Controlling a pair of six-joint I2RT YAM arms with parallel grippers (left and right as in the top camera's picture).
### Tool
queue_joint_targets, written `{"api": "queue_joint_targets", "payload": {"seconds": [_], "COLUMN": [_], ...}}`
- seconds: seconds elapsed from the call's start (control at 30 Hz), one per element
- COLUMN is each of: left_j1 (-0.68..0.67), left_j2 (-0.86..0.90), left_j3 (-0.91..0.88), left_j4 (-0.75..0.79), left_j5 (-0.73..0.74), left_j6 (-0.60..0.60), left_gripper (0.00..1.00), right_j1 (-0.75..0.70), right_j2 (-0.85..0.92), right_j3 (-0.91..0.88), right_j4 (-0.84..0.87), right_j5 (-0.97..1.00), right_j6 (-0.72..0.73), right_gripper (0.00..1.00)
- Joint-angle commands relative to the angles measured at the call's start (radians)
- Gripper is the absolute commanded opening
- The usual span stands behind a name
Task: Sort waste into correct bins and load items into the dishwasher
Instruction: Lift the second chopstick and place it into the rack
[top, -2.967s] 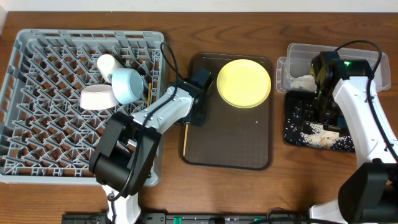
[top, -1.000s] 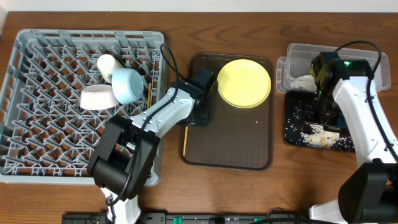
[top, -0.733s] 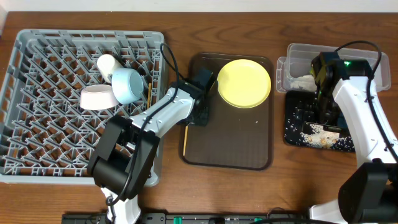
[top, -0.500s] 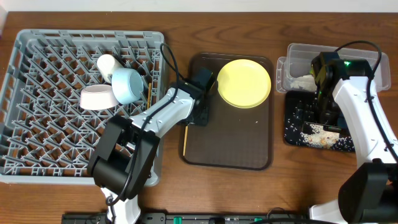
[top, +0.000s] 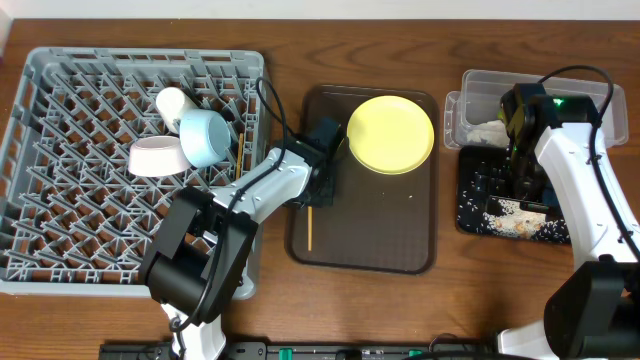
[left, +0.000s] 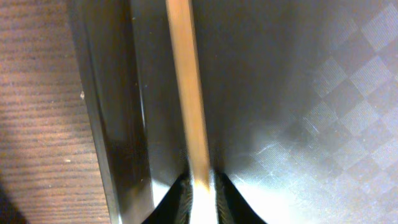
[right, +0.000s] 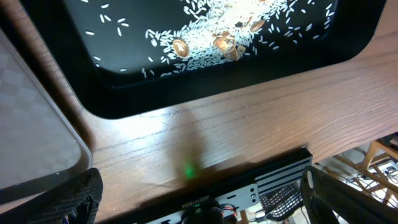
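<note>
Wooden table carries everything, and two arms reach in from its near edge. Closest on the brown tray lies one chopstick, running near to far by the tray's left wall. The left gripper sits at the stick's far end. In the left wrist view its jaws are still closing around the chopstick, which is low against the tray floor; whether it touches cannot be told.

To the right, one black tray holds scattered rice with a few brown bits in it. The right gripper hangs above this tray. In the right wrist view one dark fingertip shows at each lower corner, so the jaws stand wide apart with nothing between them.

Further back on the brown tray rests one yellow plate, lying flat. At the left, one grey dish rack holds three vessels grouped together: a white bowl, a blue cup on its side, and a white cup behind it.

Farthest on the right, one clear bin holds crumpled white paper.
</note>
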Motion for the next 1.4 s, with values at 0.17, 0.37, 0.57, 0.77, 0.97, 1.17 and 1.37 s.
{"api": "queue_joint_targets", "payload": {"seconds": [0.17, 0.37, 0.57, 0.77, 0.97, 1.17, 1.37], "left_j1": [0.003, 0.003, 0.005, 0.021, 0.123, 0.298, 0.399], "left_j2": [0.024, -0.018, -0.15, -0.333, -0.493, -0.525, -0.511], "left_j3": [-0.043, -0.04, -0.039, -0.037, -0.037, -0.037, -0.037], "left_j4": [-0.011, -0.013, -0.024, -0.072, -0.145, -0.197, -0.196], "left_j5": [-0.012, -0.012, -0.013, -0.017, -0.017, -0.013, 0.04], "left_j6": [-0.003, -0.003, -0.003, 0.011, 0.106, 0.191, 0.322], "left_gripper": [0.06, 0.06, 0.06, 0.06, 0.07, 0.07, 0.06], "right_j1": [-0.011, -0.011, -0.011, -0.011, -0.011, -0.011, -0.011], "right_j2": [0.001, 0.001, 0.001, 0.001, 0.001, 0.001, 0.001], "right_j3": [0.002, 0.002, 0.002, 0.002, 0.002, 0.002, 0.002], "right_j4": [-0.002, -0.006, -0.006, -0.008, -0.007, -0.007, -0.007], "right_j5": [0.006, 0.006, 0.006, 0.007, 0.006, 0.006, 0.006], "right_j6": [0.01, 0.01, 0.01, 0.01, 0.01, 0.011, 0.011], "right_gripper": [0.99, 0.99, 0.99, 0.99, 0.99, 0.99, 0.99]}}
